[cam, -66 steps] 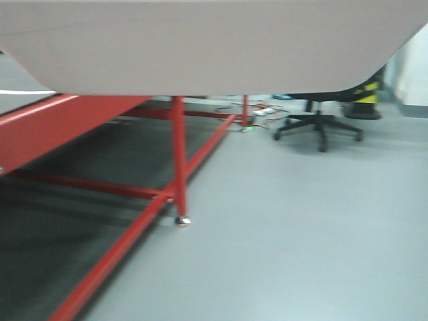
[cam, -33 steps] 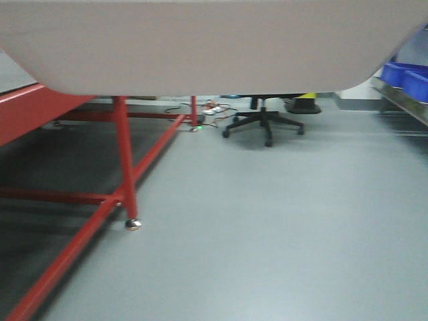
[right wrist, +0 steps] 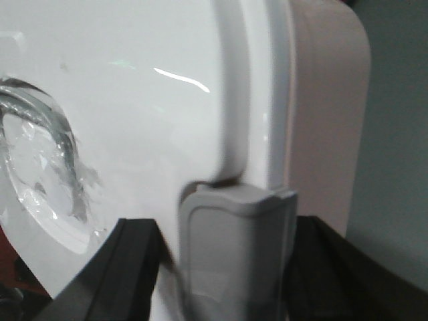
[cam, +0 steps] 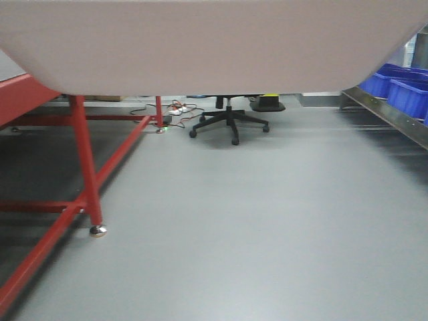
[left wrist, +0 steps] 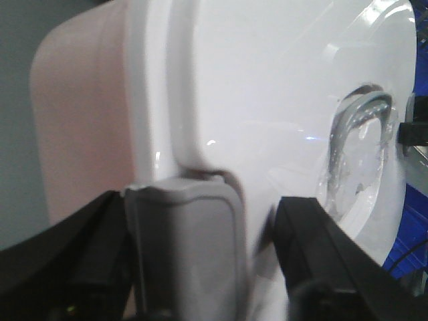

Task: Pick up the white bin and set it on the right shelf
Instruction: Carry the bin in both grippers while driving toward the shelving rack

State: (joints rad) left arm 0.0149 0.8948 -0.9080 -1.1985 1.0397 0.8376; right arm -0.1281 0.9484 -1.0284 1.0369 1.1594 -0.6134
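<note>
A: We've swung rightward; the red-framed rack (cam: 83, 167) slid left, and the right shelf (cam: 391, 117) with blue crates (cam: 401, 87) has appeared.

B: Our left fingers (left wrist: 87, 267) and right fingers (right wrist: 134, 274) grip the white bin (left wrist: 234, 100), carried aloft by its latches.

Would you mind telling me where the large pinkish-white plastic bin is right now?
The pinkish-white plastic bin fills the top of the front view, raised above the grey floor, between the red-framed rack on the left and blue crates on the right.

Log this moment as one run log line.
phase: carrying | white bin: held by left gripper, right gripper | right shelf: ahead right
</note>
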